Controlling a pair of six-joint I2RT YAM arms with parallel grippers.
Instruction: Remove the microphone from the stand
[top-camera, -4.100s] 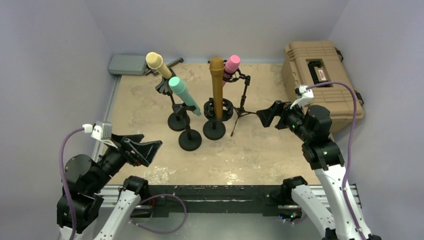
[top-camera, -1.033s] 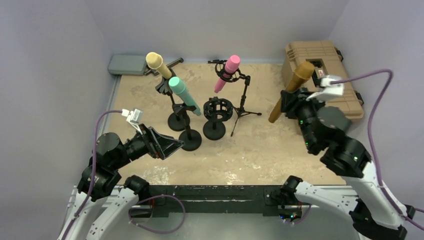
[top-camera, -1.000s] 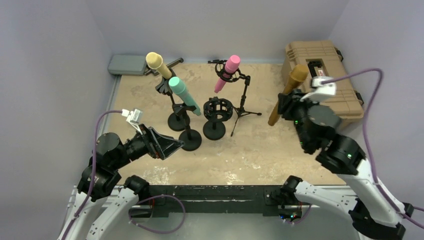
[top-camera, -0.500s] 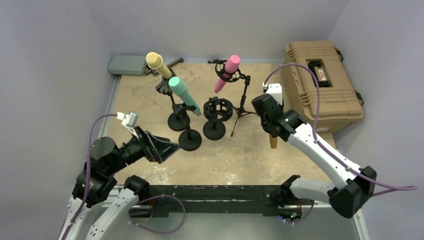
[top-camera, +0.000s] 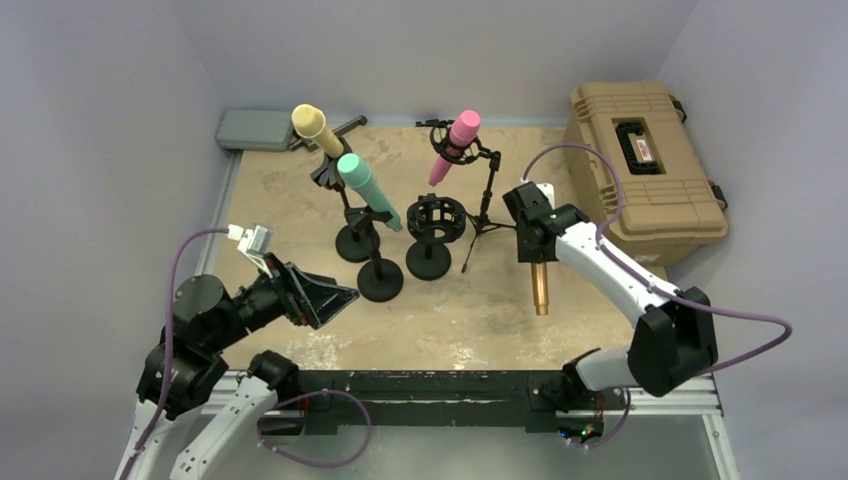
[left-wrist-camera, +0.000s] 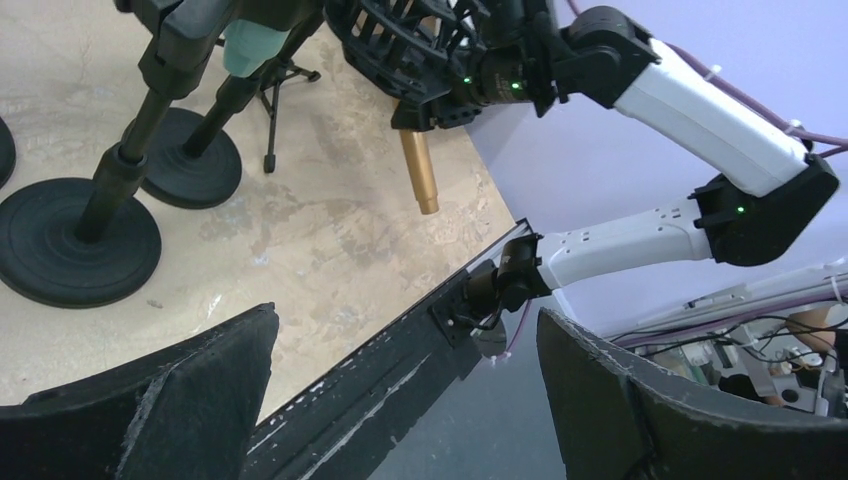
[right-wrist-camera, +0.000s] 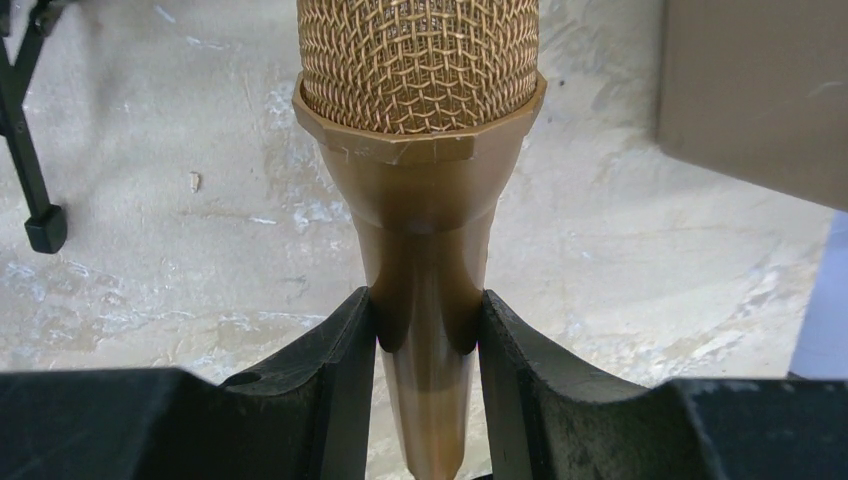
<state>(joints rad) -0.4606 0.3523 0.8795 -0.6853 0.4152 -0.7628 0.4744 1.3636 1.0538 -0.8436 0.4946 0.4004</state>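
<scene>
Right of centre over the worktop (top-camera: 470, 320), from above: pinching the gold microphone (top-camera: 541, 290) in the right gripper (top-camera: 533, 252), tail down, well apart from the empty stand (top-camera: 436, 218); open room toward the near edge. From the left wrist: holding nothing, with the left gripper (left-wrist-camera: 405, 320) spread wide. From the right wrist: clamping only the narrow neck between the fingers (right-wrist-camera: 330, 350); might slip, or topple if released upright.

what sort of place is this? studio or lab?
Probably a robot test cell, not a studio: bare lilac walls box in a scuffed tan tabletop, with pastel microphones on black round-base stands and the right claw gripping a gold mesh-headed microphone.
</scene>
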